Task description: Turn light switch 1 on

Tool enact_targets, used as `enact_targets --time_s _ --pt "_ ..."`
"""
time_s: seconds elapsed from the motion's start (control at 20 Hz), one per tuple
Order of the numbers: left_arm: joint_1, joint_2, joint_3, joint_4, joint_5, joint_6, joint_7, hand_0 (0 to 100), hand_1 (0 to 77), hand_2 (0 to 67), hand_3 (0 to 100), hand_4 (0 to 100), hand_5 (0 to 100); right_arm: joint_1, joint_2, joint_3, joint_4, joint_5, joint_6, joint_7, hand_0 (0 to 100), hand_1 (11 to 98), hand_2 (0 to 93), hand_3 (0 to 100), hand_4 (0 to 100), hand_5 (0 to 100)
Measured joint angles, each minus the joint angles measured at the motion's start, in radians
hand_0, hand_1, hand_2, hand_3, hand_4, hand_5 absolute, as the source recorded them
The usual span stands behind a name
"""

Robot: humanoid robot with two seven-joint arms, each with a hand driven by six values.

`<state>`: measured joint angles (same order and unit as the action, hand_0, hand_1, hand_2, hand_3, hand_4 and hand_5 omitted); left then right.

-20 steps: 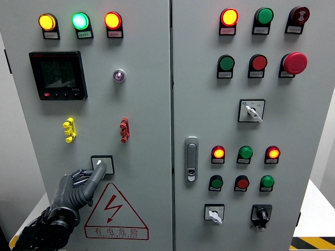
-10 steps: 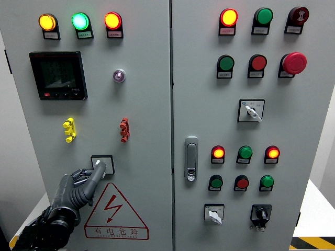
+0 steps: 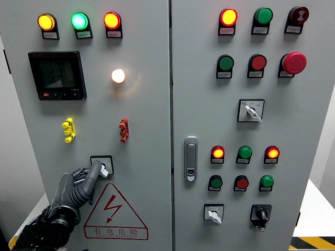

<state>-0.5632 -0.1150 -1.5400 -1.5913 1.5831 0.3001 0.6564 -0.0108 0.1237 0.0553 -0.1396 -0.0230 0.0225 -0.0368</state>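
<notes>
Down at the lower left we've got the left robot hand coming up from the bottom corner, dark grey, with one finger stretched out and the rest curled back against the palm. It isn't gripping anything; the fingertip is just pressed against the light switch, a small rotary selector in a square black frame on the left door, right above the red lightning warning triangle. The white knob looks tilted down to the right.

Moving up the same door, there's a yellow clip and a red clip side by side but well apart, then the black meter display. Just right of that the small round lamp is glowing bright and warm. Top row has three lit pilot lights: amber, green, amber-red.

The right door carries the door handle and a red mushroom button.
</notes>
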Motion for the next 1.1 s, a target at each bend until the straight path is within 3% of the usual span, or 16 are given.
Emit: enact_targets --time_s 0.25,0.4,0.45,0.5,0.6,1.1 --pt "0.0 0.0 0.001 0.0 0.0 0.0 0.0 64 45.0 55.3 100 100 100 0.0 -0.0004 0.0 0.0 0.0 0.0 0.0 0 19.8 0.0 20 19 11" --pt "0.0 0.001 0.001 0.003 -0.001 -0.001 -0.001 53 48.0 54.4 100 100 100 0.0 -0.0002 0.0 0.0 0.0 0.0 0.0 0 19.8 0.0 20 19 11" --pt "0.0 0.001 0.001 0.003 -0.002 -0.002 -0.001 45 50.3 54.3 100 100 100 0.0 -0.0003 0.0 0.0 0.0 0.0 0.0 0 19.7 0.0 20 19 11" --pt "0.0 0.002 0.001 0.004 -0.002 -0.002 -0.001 19 53.8 54.2 100 100 100 0.0 -0.0005 0.0 0.0 0.0 0.0 0.0 0 19.7 0.0 20 19 11" --pt "0.0 0.001 0.002 0.004 -0.002 -0.003 -0.001 0 57.2 53.8 100 100 100 0.0 -0.0005 -0.001 0.0 0.0 0.0 0.0 0 19.7 0.0 20 19 11" --pt "0.003 0.001 0.004 0.0 -0.006 -0.012 -0.002 0 61.2 51.9 100 100 100 0.0 -0.0006 0.0 0.0 0.0 0.0 0.0 0 19.7 0.0 20 19 11"
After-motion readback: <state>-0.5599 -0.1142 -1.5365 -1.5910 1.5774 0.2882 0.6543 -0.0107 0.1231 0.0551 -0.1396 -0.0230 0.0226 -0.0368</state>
